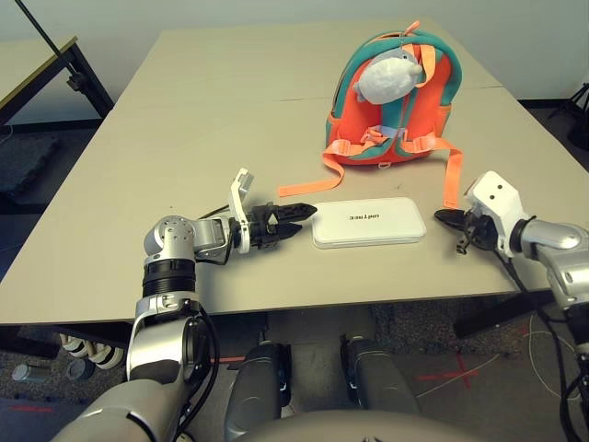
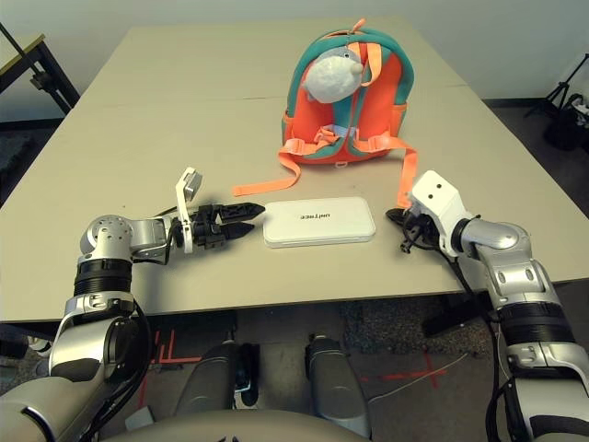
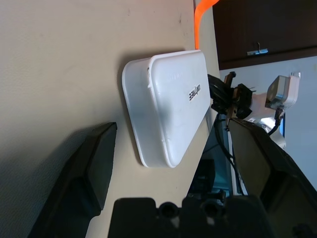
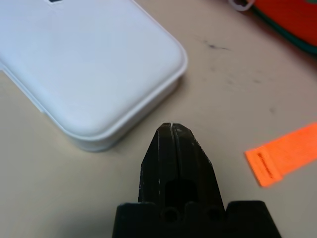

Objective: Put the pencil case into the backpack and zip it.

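I see the pencil case (image 1: 369, 222) flat on the table (image 1: 184, 138), in front of the backpack (image 1: 391, 101). Left gripper (image 1: 299, 218) spread beside it; the right wrist view shows the right gripper (image 4: 171, 130) pressed together.

You're looking at a lab or office room: plain beige tables (image 1: 184, 120) pushed together, dark carpet, red tape marks (image 1: 451, 376) on the floor at 5 o'clock.

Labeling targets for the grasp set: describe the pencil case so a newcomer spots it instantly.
On the beige table, look in front of the upright orange backpack, toward the robot. The pencil case lies flat there between the left end effector and right end effector: a white rounded-corner rectangle with small dark print, unlike the grey-white plush on the backpack.
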